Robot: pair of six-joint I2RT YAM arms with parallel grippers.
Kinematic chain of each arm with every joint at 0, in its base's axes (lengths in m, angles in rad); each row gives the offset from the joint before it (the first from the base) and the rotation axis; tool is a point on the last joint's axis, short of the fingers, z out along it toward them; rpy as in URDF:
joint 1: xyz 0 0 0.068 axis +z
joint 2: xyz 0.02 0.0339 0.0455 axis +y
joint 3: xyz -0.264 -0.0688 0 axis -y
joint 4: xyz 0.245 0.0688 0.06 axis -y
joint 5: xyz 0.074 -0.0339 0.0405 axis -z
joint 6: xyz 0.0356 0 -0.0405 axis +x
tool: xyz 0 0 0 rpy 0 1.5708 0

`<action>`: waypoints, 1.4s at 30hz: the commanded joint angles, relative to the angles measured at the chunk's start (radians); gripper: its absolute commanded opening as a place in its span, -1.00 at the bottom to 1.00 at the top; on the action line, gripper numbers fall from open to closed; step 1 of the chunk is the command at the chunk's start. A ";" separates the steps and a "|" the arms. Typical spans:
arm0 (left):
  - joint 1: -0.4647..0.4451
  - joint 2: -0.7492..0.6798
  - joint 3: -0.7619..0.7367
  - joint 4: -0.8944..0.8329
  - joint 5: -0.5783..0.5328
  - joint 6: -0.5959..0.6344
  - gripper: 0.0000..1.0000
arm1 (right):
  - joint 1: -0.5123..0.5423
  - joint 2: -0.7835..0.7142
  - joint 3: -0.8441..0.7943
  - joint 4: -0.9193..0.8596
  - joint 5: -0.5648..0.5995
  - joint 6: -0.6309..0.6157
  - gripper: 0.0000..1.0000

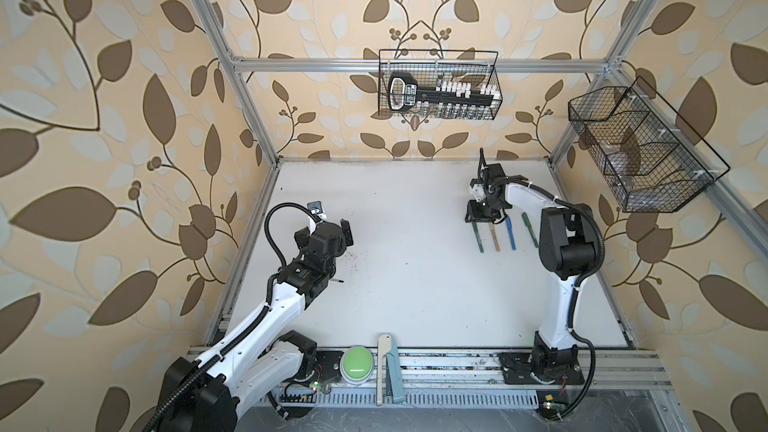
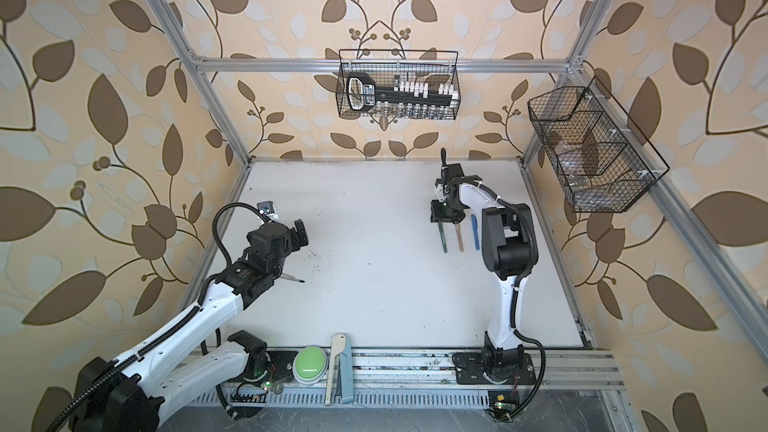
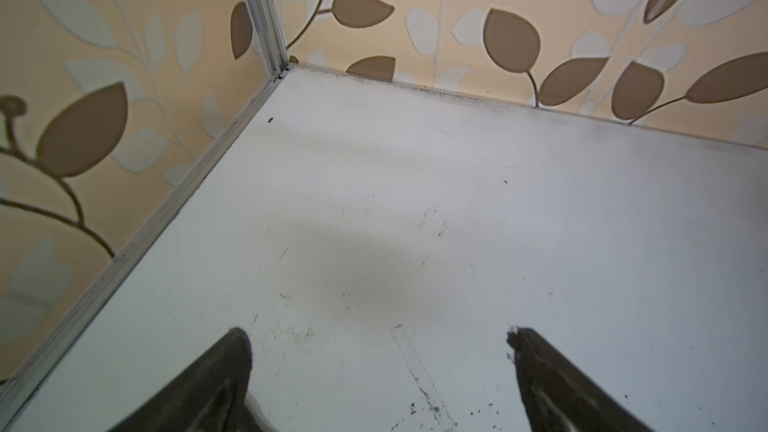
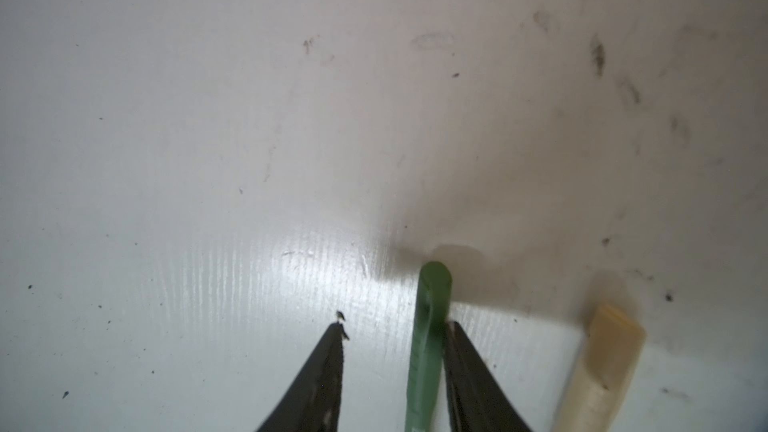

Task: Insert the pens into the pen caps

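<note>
Lowest in both top views, a green button (image 1: 356, 361) sits on the front rail. Above it at centre left, the left gripper (image 3: 376, 336) hangs over the bare white table (image 1: 415, 284) with its jaws spread wide and nothing between them. A thin black rod (image 2: 293, 279) pokes out from under that arm. Farther up, at centre right, the right gripper (image 4: 397, 326) points down at a row of four pens lying side by side: a dark green pen (image 1: 478, 241), a tan pen (image 1: 495, 241), a blue pen (image 1: 511, 236) and a second dark green pen (image 1: 530, 231). Its jaws stand partly apart. The wrist view shows the first green pen lying on the table against one finger and clear of the other, so it is not gripped. A tan cap (image 4: 615, 338) appears to sit on the tan pen, and no loose pen caps show anywhere, so the capping looks finished or nearly so, with little left beyond drawing away. On the far wall hangs a wire basket (image 1: 436, 51).
</note>
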 commanded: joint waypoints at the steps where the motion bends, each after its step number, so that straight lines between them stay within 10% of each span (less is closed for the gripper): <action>1: 0.015 -0.020 -0.035 0.121 -0.086 0.055 0.98 | -0.006 -0.056 0.041 0.006 0.025 -0.028 -0.08; 8: 0.049 0.054 -0.174 0.504 -0.295 0.205 0.98 | 0.007 -0.470 -0.464 0.533 0.226 0.001 0.43; 15: 0.236 0.302 -0.211 0.673 -0.121 0.203 0.98 | 0.012 -0.859 -1.059 1.089 0.506 0.033 1.00; 27: 0.299 0.511 -0.233 0.843 0.055 0.214 0.98 | -0.046 -0.727 -1.438 1.828 0.419 -0.073 1.00; 33: 0.363 0.543 -0.158 0.725 0.169 0.182 0.98 | -0.075 -0.757 -1.402 1.717 0.406 -0.042 1.00; 36: 0.364 0.600 -0.305 1.081 0.163 0.209 0.98 | -0.085 -0.754 -1.403 1.713 0.361 -0.048 1.00; 42: 0.364 0.557 -0.220 0.838 0.157 0.180 0.98 | -0.094 -0.756 -1.400 1.708 0.343 -0.044 1.00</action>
